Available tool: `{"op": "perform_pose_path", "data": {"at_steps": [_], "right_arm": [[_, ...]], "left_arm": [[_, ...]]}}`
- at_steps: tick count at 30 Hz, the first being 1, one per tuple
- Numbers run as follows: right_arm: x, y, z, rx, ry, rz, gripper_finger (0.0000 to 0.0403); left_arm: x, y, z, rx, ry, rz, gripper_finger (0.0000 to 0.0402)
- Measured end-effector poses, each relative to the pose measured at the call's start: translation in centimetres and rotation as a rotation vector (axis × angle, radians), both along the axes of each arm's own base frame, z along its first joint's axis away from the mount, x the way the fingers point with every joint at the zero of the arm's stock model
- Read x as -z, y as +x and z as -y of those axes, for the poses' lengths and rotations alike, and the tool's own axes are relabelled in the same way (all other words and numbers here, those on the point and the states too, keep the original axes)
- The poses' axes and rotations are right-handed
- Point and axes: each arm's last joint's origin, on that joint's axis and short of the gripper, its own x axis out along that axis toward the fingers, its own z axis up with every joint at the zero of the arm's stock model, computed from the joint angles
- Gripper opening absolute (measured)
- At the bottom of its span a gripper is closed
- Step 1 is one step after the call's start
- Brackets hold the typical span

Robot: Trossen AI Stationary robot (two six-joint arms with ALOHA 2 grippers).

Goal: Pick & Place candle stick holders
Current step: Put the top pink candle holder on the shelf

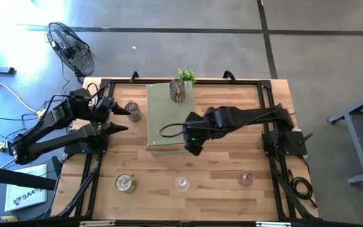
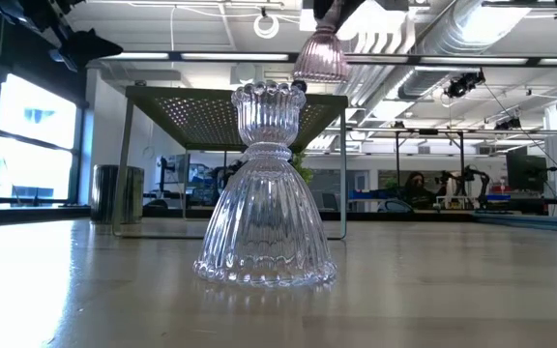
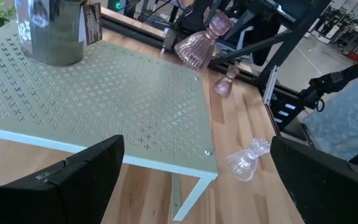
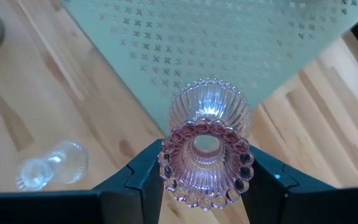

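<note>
A: Holders first, from the left: a metal holder point(image 1: 133, 111) stands on the wood beside the left gripper point(image 1: 120, 119), whose claw gapes wide and empty near the table's left edge.

B: And a second metal holder point(image 1: 125, 183) waits at the front left?

A: Yes. Then the pale green perforated board point(image 1: 162, 110), with one metal holder point(image 1: 178, 90) already on its far end. I'd call that the only one placed.

B: The right gripper point(image 4: 207, 180)?

A: Narrowed on a pink glass holder point(image 4: 209, 138), carried in the air over the board's near corner.

B: What's left?

A: The clear glass holder point(image 1: 181, 183) at front centre and another pink glass holder point(image 1: 246, 179) to its right, both on bare wood. Five at rest, one in flight.
</note>
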Motion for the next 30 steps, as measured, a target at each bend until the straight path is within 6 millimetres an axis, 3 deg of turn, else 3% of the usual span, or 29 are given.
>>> {"op": "perform_pose_path", "data": {"at_steps": [8, 18, 26, 30], "right_arm": [[0.6, 2.5, 1.4, -0.007, 0.016, -0.007, 0.0158], [1.1, 3.2, 2.8, 0.016, 0.061, 0.022, 0.0176], [1.0, 3.4, 2.8, 0.011, 0.067, 0.039, 0.0158], [1.0, 3.4, 2.8, 0.015, 0.076, 0.048, 0.018]], "left_arm": [[0.0, 0.0, 0.1, 0.035, -0.01, 0.006, 0.0397], [0.0, 0.0, 0.1, 0.045, 0.007, 0.008, 0.0397], [0.0, 0.0, 0.1, 0.046, 0.007, 0.008, 0.0397], [0.0, 0.0, 0.1, 0.047, 0.006, 0.007, 0.0397]]}}
